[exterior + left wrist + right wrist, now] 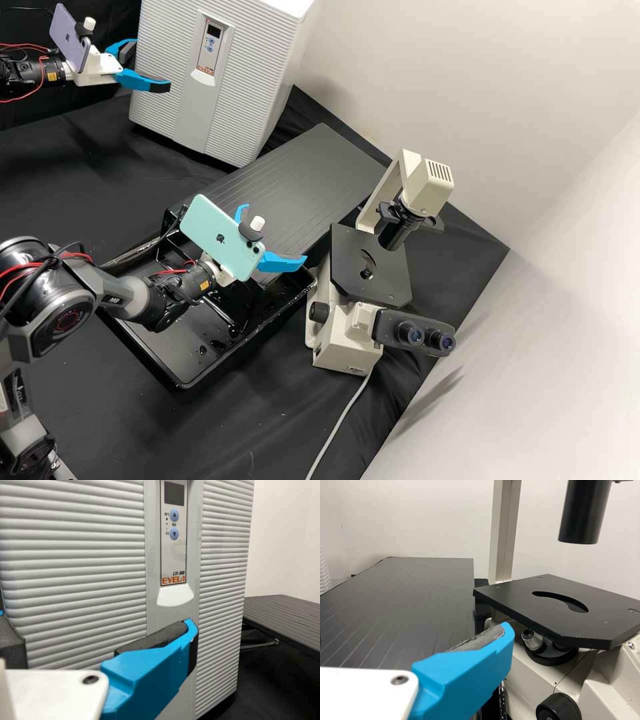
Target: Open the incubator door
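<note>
The light grey incubator (170,47) stands at the back with its ribbed door closed. My left gripper (148,68) is open in front of the door's left part. In the left wrist view my left gripper (95,630) has its fingers wide apart before the door (75,575), one fingertip just below the white lip (175,596) under the control panel (173,545). Whether that finger touches the door, I cannot tell. My right gripper (276,233) stands open above the black tray, left of the microscope; its blue finger (465,675) shows large in the right wrist view.
A cream microscope (343,333) with a black stage (570,625) stands on the right. The black tray (175,381) lies under the right arm. Between incubator and microscope is a dark grooved board (320,167). A white wall rises behind, and a cable (337,427) runs toward the front.
</note>
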